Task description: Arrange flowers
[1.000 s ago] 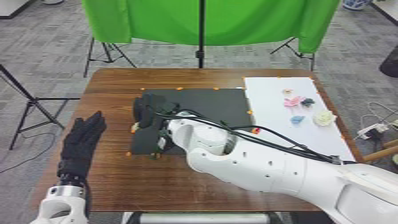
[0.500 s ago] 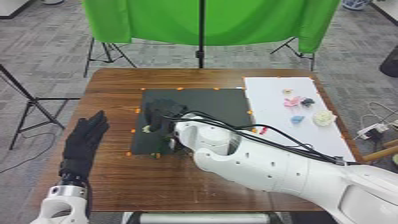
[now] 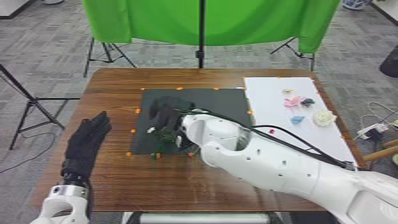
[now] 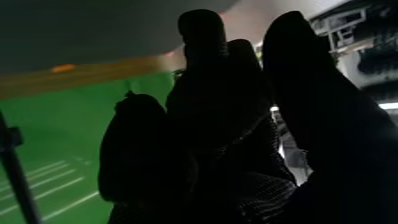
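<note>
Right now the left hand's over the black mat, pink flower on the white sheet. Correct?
Wrong hand: the head view shows the right hand over the black mat. The pink flower is on the white sheet, as you say.

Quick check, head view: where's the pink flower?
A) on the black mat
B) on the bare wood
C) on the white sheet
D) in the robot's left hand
C: the head view shows the pink flower lying on the white sheet, as do the light blue flower and the cream flower.
</note>
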